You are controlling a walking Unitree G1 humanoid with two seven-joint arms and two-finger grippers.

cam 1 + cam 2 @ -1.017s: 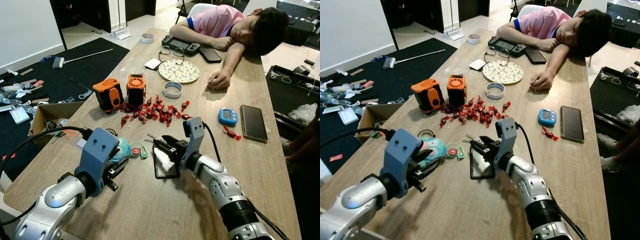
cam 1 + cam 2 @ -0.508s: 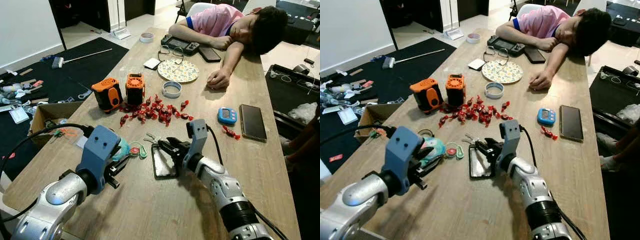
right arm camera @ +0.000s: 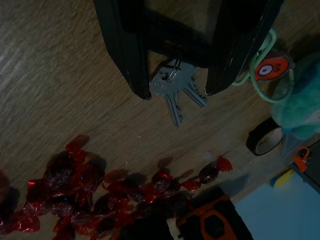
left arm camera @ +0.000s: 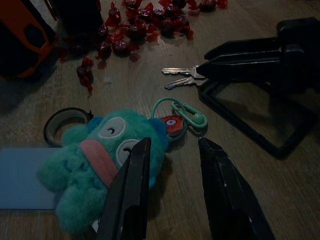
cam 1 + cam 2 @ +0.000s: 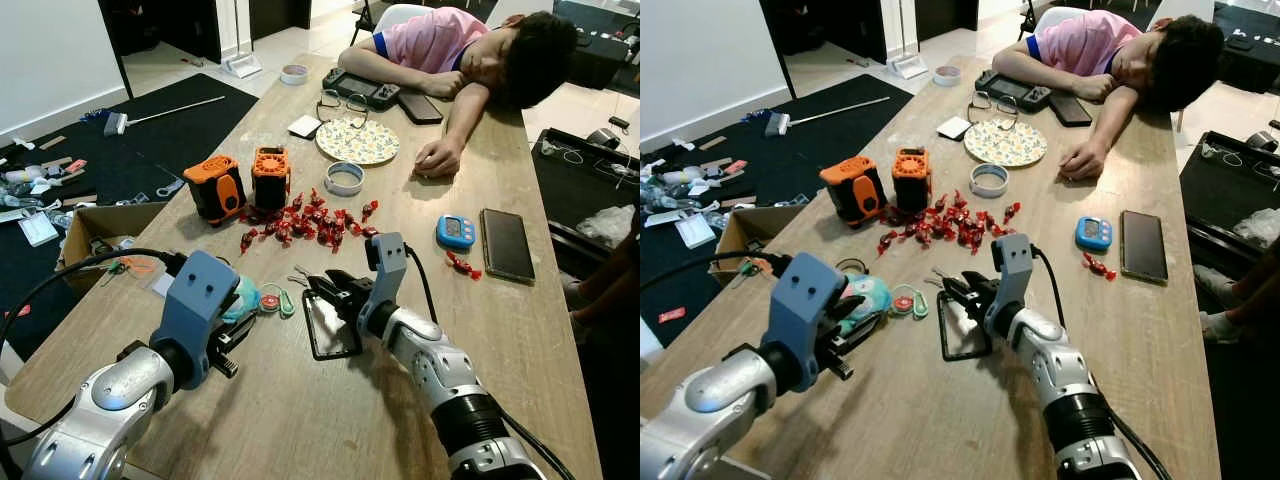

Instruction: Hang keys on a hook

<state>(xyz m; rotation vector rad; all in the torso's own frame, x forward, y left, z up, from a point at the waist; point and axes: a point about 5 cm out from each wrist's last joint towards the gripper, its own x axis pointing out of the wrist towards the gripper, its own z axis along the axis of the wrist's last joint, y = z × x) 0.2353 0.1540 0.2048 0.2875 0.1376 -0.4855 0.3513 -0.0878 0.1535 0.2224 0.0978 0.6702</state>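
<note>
**Right gripper reaches down over the keys**

The keys (image 3: 172, 87) lie flat on the wooden table (image 5: 300, 420). There are two of them on a small ring. They sit just past the top edge of a black frame (image 5: 330, 330) that lies on the table, and their blades point away from the right gripper (image 5: 325, 287), toward the pile of red candies (image 5: 305, 220).

The right gripper is the nearer one by far. It is low over the table, and its two black fingers (image 3: 125, 55) stand apart, one on each side of the key ring. In the right wrist view the ring end sits in the gap between the tips, so the keys lie straight ahead, in line with the fingers. The fingers look close to the keys but hold nothing yet. It seems they need only come together on the ring end.

The left gripper (image 4: 172, 165) hangs beside a teal plush toy (image 4: 100, 160) with a green clip (image 4: 187, 112). Its fingers are partly spread and hold nothing. The keys are farther from it.

No hook can be picked out in the pictures. A person (image 5: 470, 50) rests head and arms at the far end of the table.
</note>
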